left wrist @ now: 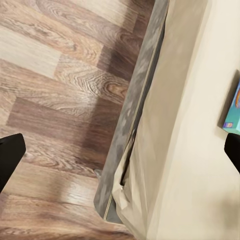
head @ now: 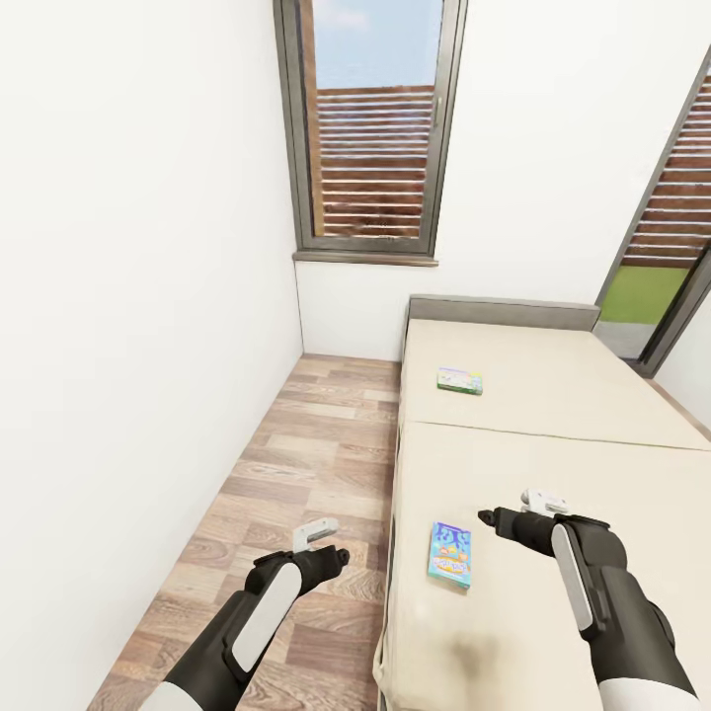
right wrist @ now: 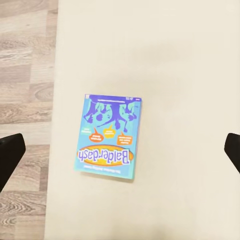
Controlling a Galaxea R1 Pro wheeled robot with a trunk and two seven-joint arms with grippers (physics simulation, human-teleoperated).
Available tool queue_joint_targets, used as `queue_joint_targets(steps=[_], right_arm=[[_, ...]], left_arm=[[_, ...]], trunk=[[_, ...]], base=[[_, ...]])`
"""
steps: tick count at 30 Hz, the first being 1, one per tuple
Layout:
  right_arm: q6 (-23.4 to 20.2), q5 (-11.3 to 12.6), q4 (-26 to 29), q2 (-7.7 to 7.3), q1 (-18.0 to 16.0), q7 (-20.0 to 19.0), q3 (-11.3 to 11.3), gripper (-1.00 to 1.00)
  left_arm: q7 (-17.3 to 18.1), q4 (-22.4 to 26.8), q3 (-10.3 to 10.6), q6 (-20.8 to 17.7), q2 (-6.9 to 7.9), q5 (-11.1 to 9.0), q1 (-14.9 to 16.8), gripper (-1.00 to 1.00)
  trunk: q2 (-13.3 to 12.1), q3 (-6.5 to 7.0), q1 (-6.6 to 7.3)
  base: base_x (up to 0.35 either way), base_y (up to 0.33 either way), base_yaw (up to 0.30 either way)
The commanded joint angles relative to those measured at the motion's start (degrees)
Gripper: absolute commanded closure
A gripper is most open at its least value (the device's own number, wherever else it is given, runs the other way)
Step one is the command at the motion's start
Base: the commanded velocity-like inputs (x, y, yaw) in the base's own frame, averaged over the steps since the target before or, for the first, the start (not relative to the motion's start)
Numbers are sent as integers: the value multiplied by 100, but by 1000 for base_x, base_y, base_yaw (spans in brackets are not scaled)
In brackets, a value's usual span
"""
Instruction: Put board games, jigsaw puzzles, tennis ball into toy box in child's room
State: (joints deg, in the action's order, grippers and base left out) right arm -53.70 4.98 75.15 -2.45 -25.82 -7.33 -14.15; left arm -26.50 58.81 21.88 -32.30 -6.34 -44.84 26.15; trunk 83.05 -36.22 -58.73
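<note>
Two flat printed boxes (head: 450, 554) (head: 460, 380), smooth bed (head: 553, 395)

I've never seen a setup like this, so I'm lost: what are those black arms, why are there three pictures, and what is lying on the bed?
These are computer renders of a two-armed robot in a simulated bedroom. The large picture comes from a camera on its head, looking down over both arms. The left gripper hangs over the wood floor beside the bed; the right gripper reaches over the mattress. The other two pictures come from cameras on the wrists, looking along each gripper's two fingers, the dark shapes at the picture edges. Both grippers are open and hold nothing. Two flat game boxes lie on the bed: a blue one under the right gripper, and a green one farther up towards the window.
</note>
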Motion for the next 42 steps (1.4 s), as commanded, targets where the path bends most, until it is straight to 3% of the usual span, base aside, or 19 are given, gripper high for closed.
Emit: queue_joint_targets(steps=[1, 15, 25, 30, 33, 35, 42], right_arm=[[-27, 45, 4, 0, -4, 12, -6, -100], [-32, 48, -316, -6, -137, 11, -12, -100], [-27, 43, -1709, -41, -861, -2, -33, -100], [41, 40, -2886, -66, -1495, -9, -39, -100], [73, 39, -3163, -72, -1636, -10, -40, -100], [178, 39, -3630, -79, -1866, -12, -41, -100], [461, 38, -4167, -72, -2116, -13, -38, -100]], left_arm=[[-57, 8, 9, -4, 2, -60, 4, -100], [-57, 8, 16, -4, -5, -60, 4, -100], [-57, 8, 17, -4, -14, -62, 4, -100], [-57, 8, 18, -4, -22, -66, 7, -100], [-57, 8, 18, -4, -22, -67, 8, -100], [-57, 8, 18, -4, -23, -68, 10, -100], [-59, 8, 18, -4, -27, -64, 11, -100]], trunk=[[3, -8, 0], [3, -94, 0], [3, -180, 0], [3, -226, 0], [3, -253, 0], [3, -272, 0], [3, -337, 0]], base=[[0, 0, 0], [0, 0, 0], [0, 0, 0], [0, 0, 0], [0, 0, 0], [0, 0, 0], [0, 0, 0]])
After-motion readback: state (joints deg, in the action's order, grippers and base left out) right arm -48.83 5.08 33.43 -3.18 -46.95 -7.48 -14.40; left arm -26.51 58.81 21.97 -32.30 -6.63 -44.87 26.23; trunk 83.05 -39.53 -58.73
